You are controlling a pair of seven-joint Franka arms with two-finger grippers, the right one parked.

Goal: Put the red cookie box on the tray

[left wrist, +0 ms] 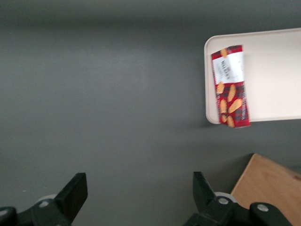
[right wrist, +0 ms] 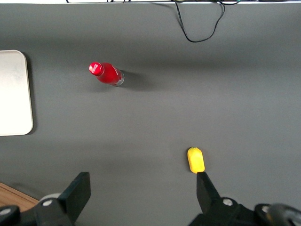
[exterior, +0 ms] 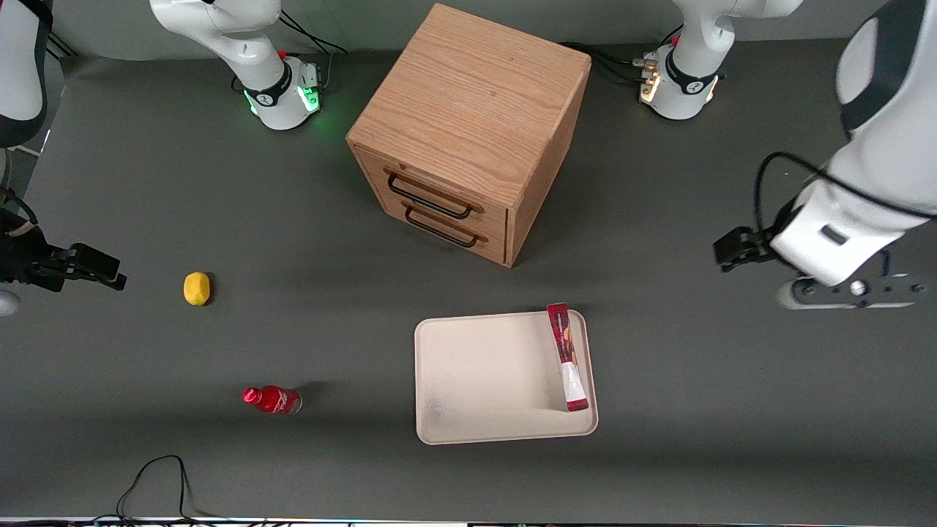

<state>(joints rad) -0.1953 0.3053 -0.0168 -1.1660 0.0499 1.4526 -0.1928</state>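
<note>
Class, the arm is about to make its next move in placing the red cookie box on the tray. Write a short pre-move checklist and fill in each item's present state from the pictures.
1. Red cookie box on the tray: ok; it lies along the tray's edge toward the working arm's end.
2. Box fully inside the rim: not ok; the wrist view shows one end of the box overhanging the tray's rim.
3. End effector released: ok; fingers open, nothing between them.
4. End effector clear of the box: ok; it is apart from the tray, toward the working arm's end.
5. Drawer cabinet clear of the tray: ok; they do not touch.
</note>
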